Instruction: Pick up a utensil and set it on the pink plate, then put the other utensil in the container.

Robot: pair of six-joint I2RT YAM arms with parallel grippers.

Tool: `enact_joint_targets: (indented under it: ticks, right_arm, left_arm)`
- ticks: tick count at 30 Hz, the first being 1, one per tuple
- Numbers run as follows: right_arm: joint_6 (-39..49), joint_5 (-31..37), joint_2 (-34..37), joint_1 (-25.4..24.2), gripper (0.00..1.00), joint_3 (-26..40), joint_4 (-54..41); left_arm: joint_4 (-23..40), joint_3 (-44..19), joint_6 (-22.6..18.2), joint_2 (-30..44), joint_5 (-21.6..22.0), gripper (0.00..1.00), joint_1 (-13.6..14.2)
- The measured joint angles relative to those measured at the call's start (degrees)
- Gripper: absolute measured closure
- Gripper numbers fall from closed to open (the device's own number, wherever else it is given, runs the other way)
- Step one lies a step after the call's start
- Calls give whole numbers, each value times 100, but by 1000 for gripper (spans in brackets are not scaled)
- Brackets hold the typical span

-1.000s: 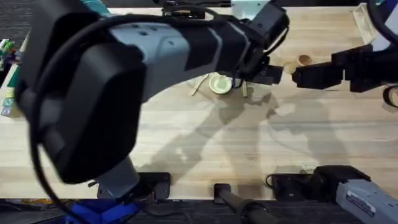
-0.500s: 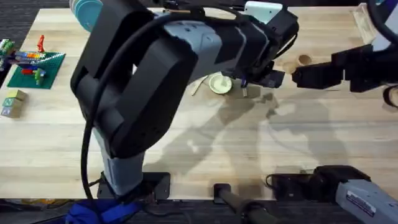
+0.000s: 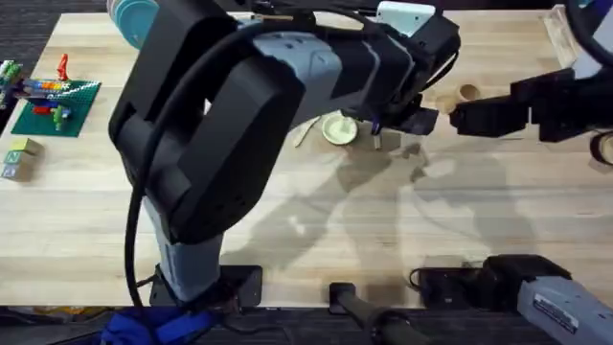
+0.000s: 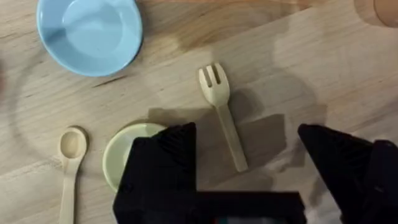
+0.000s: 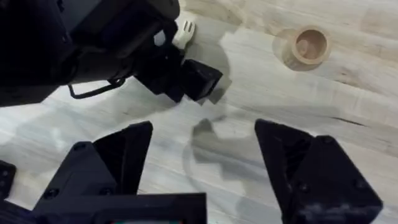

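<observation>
A wooden spoon (image 4: 69, 158) lies left of a pale yellow plate (image 4: 118, 152); the left gripper (image 4: 249, 155), jaws spread, hovers over a fork (image 4: 222, 112). Right, the container (image 3: 468, 92) stands beyond the spread right gripper (image 5: 205, 155), apparently empty.

Lighting bright, even, from overhead; soft multiple shadows of the arms fall on the table (image 3: 316, 220). No glare noted. The left gripper (image 4: 249, 186) fingers are blurred close to lens.
</observation>
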State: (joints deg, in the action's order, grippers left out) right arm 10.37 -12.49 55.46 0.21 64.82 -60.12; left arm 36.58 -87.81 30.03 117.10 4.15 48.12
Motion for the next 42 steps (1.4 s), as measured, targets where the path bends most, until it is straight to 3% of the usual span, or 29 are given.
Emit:
enact_joint_targets:
  ticks: [10,30,36,42]
  right_arm:
    - [0,0,0,0,4,0,0]
    - [0,-2,0,0,3,2,2]
    - [0,-2,0,0,4,2,2]
    - [0,-2,0,0,4,2,2]
  left_arm:
    - [-272,0,12,1,5,6,0]
    - [-230,-57,496,264,380,4,0]
    - [-168,-57,516,264,406,119,-7]
    - [-158,-57,539,264,407,385,-4]
